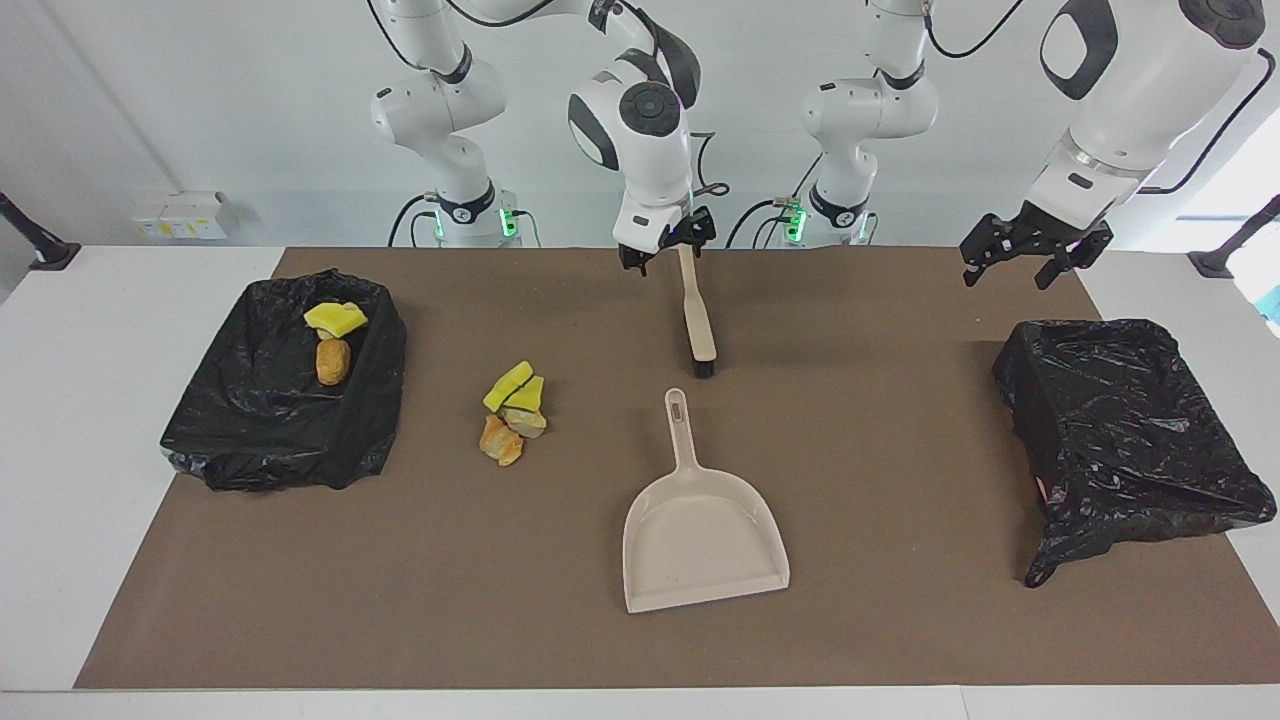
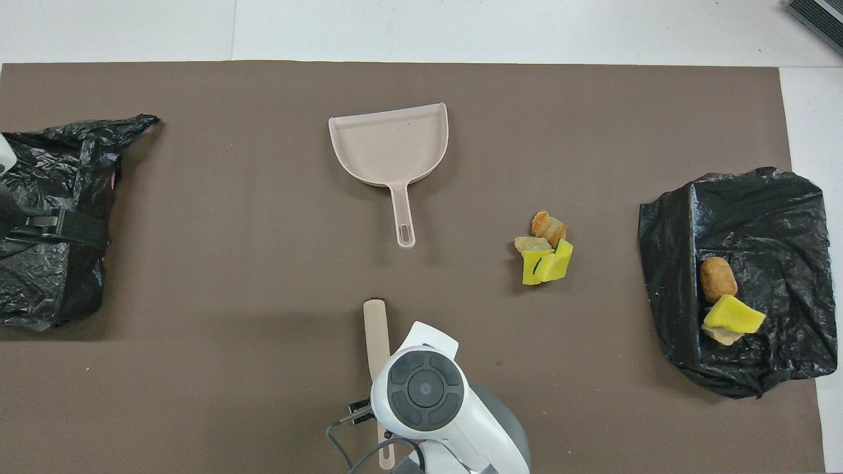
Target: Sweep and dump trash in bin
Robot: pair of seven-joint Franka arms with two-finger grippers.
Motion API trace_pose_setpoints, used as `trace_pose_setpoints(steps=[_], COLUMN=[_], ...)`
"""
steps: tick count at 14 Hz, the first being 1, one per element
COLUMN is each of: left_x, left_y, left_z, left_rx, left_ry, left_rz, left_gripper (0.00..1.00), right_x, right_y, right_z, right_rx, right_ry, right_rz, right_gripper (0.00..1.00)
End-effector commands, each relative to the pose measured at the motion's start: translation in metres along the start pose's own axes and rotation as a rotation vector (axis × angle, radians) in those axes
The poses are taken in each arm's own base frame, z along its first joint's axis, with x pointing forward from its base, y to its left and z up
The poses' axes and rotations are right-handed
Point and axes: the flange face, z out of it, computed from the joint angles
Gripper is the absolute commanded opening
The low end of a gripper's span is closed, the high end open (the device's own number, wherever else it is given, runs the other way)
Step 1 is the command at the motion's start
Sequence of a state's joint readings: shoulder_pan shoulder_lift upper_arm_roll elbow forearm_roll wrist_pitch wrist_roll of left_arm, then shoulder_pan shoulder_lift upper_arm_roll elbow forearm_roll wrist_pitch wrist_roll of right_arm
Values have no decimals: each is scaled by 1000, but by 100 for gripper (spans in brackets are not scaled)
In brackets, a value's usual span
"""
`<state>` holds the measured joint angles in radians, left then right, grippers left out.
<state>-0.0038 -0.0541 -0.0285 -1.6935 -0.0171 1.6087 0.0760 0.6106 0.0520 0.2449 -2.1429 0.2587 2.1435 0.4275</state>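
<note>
Brown mat [image 1: 900,620]: trash [image 1: 513,412] apart from right tool [image 1: 664,243].

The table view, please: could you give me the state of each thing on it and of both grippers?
Brush: lying flat, not lifted.
Dustpan: flat, empty.
Trash pile: loose on the mat, unswept.
Bin at the right arm's end: open, holds a few pieces.
Bin at the left arm's end: open, nothing seen inside.
Right gripper: open, in the air above the brush.
Left gripper: open, waiting in the air.
</note>
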Motion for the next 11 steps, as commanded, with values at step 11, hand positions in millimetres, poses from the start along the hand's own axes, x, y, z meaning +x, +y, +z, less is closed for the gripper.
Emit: trace_pose_setpoints(steps=[11], left_x=[12], left_y=[40], left_z=[11], left_rx=[20], left_ry=[41], left_rz=[87], left_gripper=[100], right_x=[-24], right_y=[-21], right_z=[46], right_rx=[4], right_ry=[-9], right_rz=[47], right_gripper=[82])
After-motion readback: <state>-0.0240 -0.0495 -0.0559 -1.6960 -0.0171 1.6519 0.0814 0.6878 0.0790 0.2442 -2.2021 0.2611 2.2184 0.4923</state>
